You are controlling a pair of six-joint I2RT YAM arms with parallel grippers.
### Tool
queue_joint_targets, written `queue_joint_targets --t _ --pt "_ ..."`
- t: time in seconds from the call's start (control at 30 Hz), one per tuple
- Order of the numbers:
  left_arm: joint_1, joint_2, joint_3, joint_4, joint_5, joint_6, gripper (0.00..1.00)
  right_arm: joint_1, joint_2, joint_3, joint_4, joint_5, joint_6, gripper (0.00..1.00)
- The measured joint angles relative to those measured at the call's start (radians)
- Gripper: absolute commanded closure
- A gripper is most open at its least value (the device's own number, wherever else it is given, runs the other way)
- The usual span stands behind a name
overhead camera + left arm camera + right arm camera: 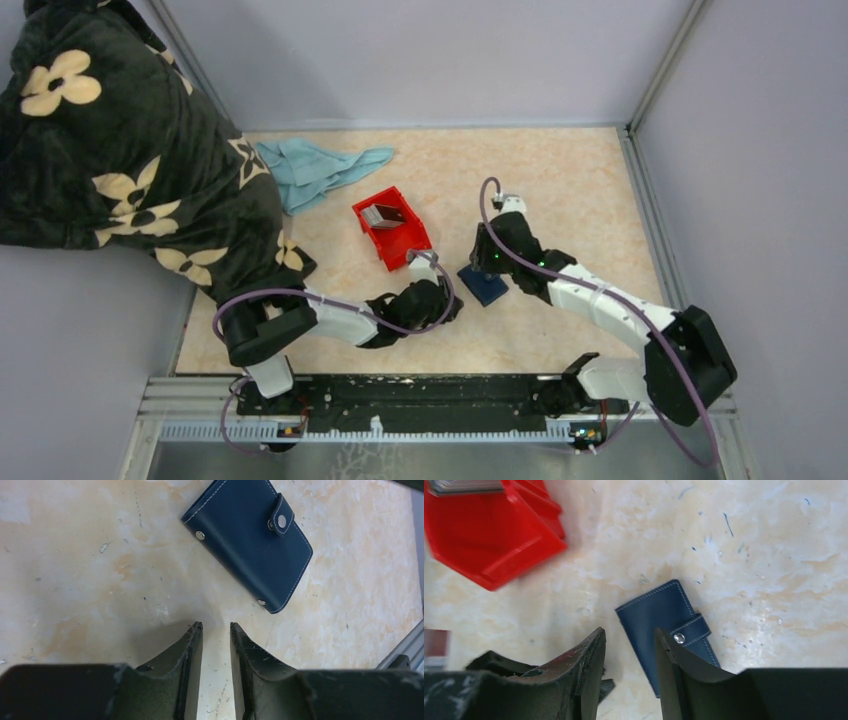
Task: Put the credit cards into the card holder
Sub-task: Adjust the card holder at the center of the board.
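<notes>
Top external: navy wallet [484, 285] lies flat on bench [560, 190], closed (tab unsnapped), between the two grippers. Cards [384, 213] stand stacked in red bin [410, 250], farther back and left of wallet, not touching it. Left gripper [216, 626]: jaws a narrow gap apart, nothing between, tips low over bench, wallet just ahead and clear of them. Right gripper [629, 632]: jaws wider apart, empty, over wallet's edge (contact can't tell). Blue cloth [320, 170] at far left.

Card holder [250, 540] is matt stitched leather with metal snaps [281, 521]; bin [489, 537] glossy plastic
</notes>
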Motion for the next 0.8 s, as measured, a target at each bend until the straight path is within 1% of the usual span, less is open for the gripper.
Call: queue_joint_targets --t 0.17,0.23,0.5,0.8 --pt "0.001 -0.014 0.0 -0.017 -0.013 0.005 0.55 0.066 0.108 0.065 -0.117 0.109 -0.066 0.58" --pt "0.002 -0.019 -0.001 -0.019 -0.014 0.005 0.53 0.098 0.145 0.083 -0.162 0.159 -0.084 0.58" --pt "0.026 -0.042 -0.037 0.003 -0.002 -0.011 0.52 0.166 0.252 0.171 -0.268 0.313 -0.117 0.58" --pt "0.045 -0.047 -0.066 0.05 0.02 -0.032 0.51 0.182 0.336 0.197 -0.301 0.377 -0.124 0.59"
